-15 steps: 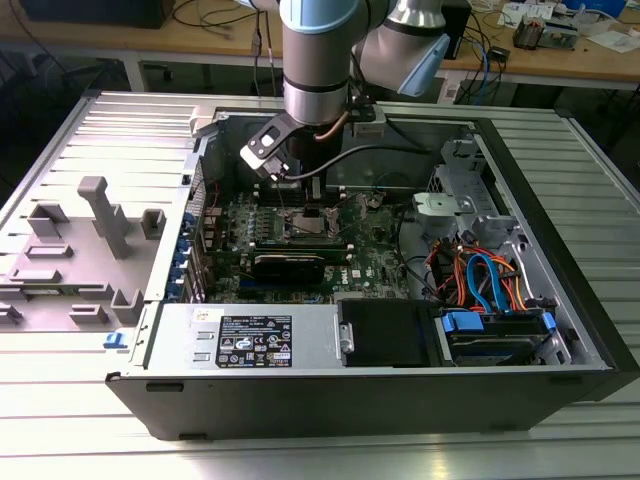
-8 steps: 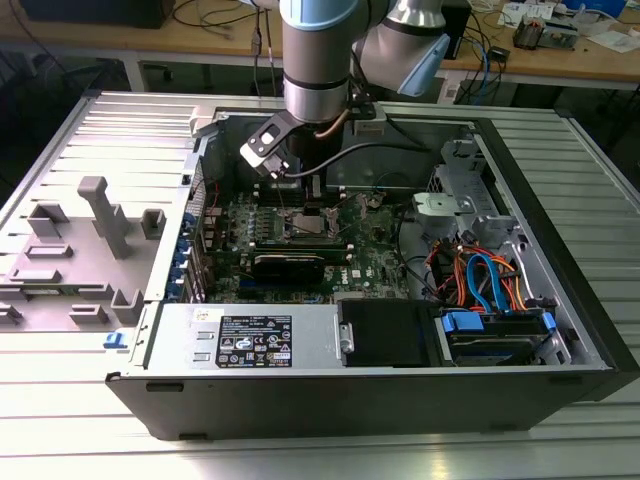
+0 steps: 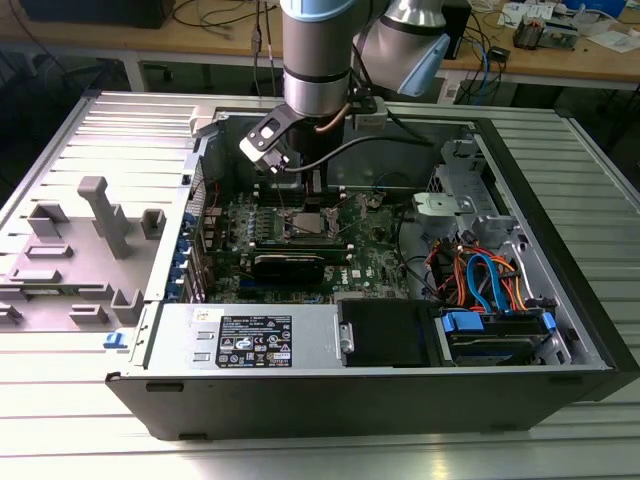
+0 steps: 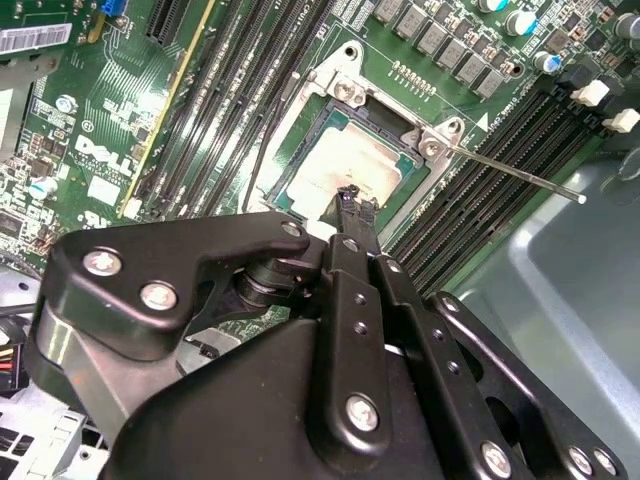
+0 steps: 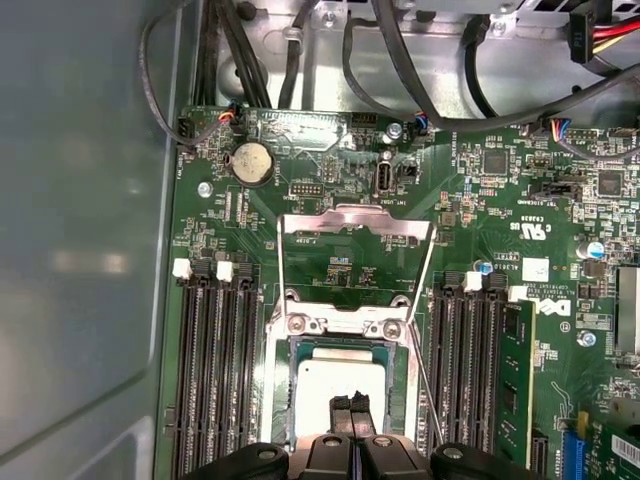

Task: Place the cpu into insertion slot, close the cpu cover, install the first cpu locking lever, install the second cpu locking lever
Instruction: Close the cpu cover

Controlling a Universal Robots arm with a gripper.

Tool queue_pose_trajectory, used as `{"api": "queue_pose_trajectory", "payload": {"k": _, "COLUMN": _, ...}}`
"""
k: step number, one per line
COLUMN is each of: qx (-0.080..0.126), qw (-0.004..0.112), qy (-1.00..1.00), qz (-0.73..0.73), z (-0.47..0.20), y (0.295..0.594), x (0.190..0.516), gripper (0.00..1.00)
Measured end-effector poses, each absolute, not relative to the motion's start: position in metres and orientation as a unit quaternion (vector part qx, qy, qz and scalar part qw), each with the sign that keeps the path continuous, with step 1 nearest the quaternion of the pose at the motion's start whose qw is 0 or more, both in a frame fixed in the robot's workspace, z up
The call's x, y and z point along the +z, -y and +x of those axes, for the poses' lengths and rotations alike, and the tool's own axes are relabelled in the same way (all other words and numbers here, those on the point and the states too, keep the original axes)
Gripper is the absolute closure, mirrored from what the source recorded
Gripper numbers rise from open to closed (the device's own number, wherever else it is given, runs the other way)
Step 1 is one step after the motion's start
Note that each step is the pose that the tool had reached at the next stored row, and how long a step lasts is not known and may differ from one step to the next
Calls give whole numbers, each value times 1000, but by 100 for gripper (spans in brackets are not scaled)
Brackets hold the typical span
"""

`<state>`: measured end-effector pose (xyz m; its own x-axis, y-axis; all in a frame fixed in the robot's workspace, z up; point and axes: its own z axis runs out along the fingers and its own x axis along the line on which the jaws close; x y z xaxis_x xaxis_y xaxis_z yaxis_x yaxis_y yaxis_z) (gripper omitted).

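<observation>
While gripper (image 5: 351,402) hovers over cpu (image 5: 335,372), memory slots (image 5: 212,370) flank it.

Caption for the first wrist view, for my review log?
Gripper poised over the cpu lying in the insertion slot; cpu cover open, swung back.

Silver arm (image 3: 315,60) with pale-blue joint caps (image 3: 330,8) — black linkage fingers (image 4: 355,230) studded with silver screws (image 4: 361,412).

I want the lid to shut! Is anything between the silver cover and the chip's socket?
Yes, the hand itself: it hangs just over the cpu, which lies in the insertion slot, while the cpu cover stands flipped open beyond it. Nothing else visible is in the cover's way.
</observation>
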<state>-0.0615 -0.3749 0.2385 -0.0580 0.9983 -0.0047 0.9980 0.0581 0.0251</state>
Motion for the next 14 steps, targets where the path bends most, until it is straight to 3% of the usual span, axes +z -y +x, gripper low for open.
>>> {"api": "queue_pose_trajectory", "payload": {"k": 14, "qx": 7, "qw": 11, "qy": -727, "qz": 686, "z": -62, "y": 374, "x": 244, "gripper": 89}}
